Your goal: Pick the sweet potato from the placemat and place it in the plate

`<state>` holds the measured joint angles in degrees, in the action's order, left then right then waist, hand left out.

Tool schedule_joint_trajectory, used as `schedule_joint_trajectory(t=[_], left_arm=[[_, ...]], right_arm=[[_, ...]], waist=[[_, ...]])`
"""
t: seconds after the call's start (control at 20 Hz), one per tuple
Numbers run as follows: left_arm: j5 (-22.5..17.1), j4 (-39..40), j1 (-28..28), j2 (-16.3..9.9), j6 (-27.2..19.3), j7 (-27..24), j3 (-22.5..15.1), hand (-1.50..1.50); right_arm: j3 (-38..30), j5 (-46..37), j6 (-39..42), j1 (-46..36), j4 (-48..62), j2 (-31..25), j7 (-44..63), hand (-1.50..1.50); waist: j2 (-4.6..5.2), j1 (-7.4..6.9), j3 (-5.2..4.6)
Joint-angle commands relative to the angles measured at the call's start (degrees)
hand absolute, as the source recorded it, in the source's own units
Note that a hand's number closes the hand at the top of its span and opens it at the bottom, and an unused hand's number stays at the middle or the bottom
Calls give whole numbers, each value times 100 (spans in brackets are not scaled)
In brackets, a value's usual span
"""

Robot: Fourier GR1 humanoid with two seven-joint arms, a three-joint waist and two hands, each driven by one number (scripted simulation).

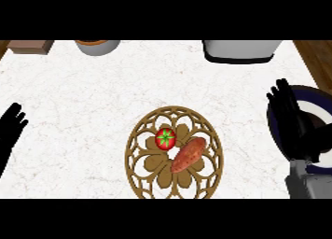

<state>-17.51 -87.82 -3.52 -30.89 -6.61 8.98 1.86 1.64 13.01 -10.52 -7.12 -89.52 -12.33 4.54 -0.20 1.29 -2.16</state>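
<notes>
One sweet potato (pixel 189 155) lay on the single round brown openwork placemat (pixel 142 164) at lower centre, just beside one red tomato (pixel 165 138). One plate (pixel 323 109), dark-rimmed with a white ring and a dark centre, sat at the right edge, partly covered by the right hand (pixel 294 125), whose fingers were straight. The left hand (pixel 6 136) rested open at the left edge. Along the top stood three objects: a brown block (pixel 30 45), a grey bowl (pixel 98 46) and a grey appliance (pixel 241 50).

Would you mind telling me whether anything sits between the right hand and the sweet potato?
Nothing visible does. The right hand hangs open over the plate, and only bare counter lies between it and the sweet potato on the placemat. The tomato sits on the potato's far side.
</notes>
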Motion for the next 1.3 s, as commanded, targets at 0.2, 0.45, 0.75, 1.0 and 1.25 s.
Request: schedule_joint_trajectory(t=[0.2, 0.45, 0.75, 1.0, 1.25], left_arm=[[327, 359, 947, 399, 55, -126, -212, 0], [265, 194, 727, 767, -227, 34, -442, 0], [780, 825, 1282, 1352, -423, -302, -847, 0], [843, 1010, 1197, 1391, -245, -435, -792, 0], [913, 673, 1458, 1279, -347, 141, -662, 0]], right_arm=[[280, -274, -51, 570, -497, 432, -835, 150], [-144, -1512, -1915, 1185, -442, 642, -1514, -150], [1438, -2293, -1788, 2525, -155, 1137, -2976, -150], [1824, -3243, -1933, 2592, -483, 662, -1825, -150], [2213, -4226, -1836, 2822, -1633, 386, -133, -150]], waist=[[19, -67, 216], [-25, 197, 234], [23, -33, 213], [23, -93, 210], [14, -99, 210]])
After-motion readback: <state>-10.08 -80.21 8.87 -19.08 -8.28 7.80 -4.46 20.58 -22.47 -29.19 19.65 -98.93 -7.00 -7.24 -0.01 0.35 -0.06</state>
